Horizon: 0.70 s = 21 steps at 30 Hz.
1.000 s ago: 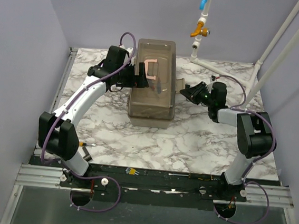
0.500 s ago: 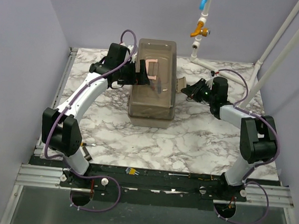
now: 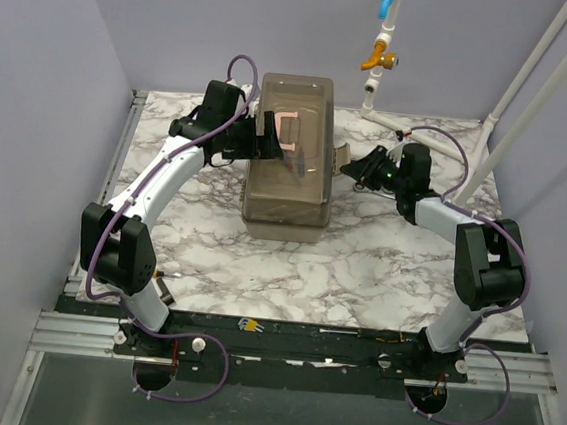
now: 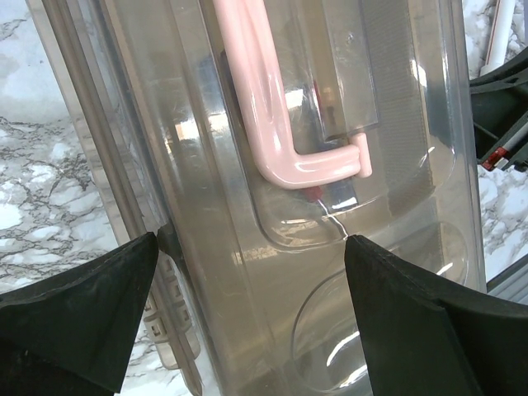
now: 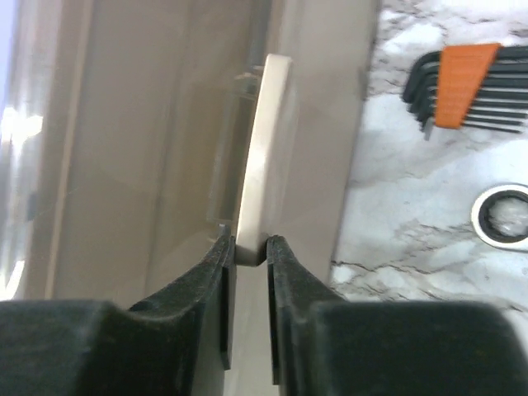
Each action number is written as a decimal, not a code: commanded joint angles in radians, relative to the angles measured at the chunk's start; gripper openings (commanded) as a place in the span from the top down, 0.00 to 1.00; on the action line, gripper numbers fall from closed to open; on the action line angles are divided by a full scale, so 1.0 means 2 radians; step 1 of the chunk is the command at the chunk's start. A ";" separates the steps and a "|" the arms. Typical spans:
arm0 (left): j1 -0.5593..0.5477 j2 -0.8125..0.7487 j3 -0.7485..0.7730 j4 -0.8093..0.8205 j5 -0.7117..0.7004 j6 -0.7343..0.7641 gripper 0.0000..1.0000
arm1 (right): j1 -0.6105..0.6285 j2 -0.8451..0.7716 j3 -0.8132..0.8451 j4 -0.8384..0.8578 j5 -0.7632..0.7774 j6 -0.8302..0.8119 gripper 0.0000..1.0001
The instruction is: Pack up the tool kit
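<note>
The toolbox (image 3: 291, 153) sits toward 12 o'clock on the marble table (image 3: 359, 265), long side running from 12 to 6, lid down and the pink handle (image 3: 289, 133) lying flat in its recess on top. Through the tinted plastic the contents are too murky to name.

At the box's 3 o'clock side, the right gripper (image 5: 250, 243) has its 2 fingers pressed onto the lower end of a beige latch (image 5: 262, 148), which stands out from the box wall. That pinch looks meant to swing the latch against the box, so the step in hand is probably fastening the closed lid.

From 9 o'clock, the left gripper (image 4: 247, 247) reaches over the lid with its fingers spread wide, 1 near the left edge of the lid and 1 past the handle's corner, gripping nothing. It is likely placed there to steady the box while the other side is worked; whether the fingertips rest on the lid I cannot tell.

The overhead view gives the layout of both arms, yet the latch there is only a pale sliver by the right fingers. The right wrist view alone shows the pinch, plus a set of hex keys (image 5: 462, 87) in an orange holder and a metal ring (image 5: 503, 216) on the table just beside the box, at that view's 2 and 3 o'clock. If the keys belong to the kit, packing is not complete.
</note>
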 commanded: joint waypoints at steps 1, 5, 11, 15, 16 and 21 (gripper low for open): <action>-0.004 0.024 0.005 0.001 0.015 0.009 0.06 | 0.038 -0.029 0.025 0.133 -0.140 0.035 0.67; -0.003 0.025 0.006 0.001 0.017 0.009 0.06 | 0.038 -0.028 0.018 0.154 -0.142 0.052 0.51; -0.003 0.019 0.003 -0.001 0.014 0.010 0.06 | 0.037 -0.048 -0.007 0.146 -0.071 0.060 0.51; -0.003 0.016 0.003 -0.006 0.010 0.016 0.06 | 0.036 -0.080 -0.019 0.079 0.038 0.043 0.49; -0.003 0.015 0.003 -0.007 0.007 0.018 0.06 | 0.036 -0.087 -0.015 0.046 0.079 0.039 0.49; -0.003 0.012 0.003 -0.009 0.005 0.019 0.06 | 0.021 -0.077 0.005 -0.059 0.186 0.033 0.49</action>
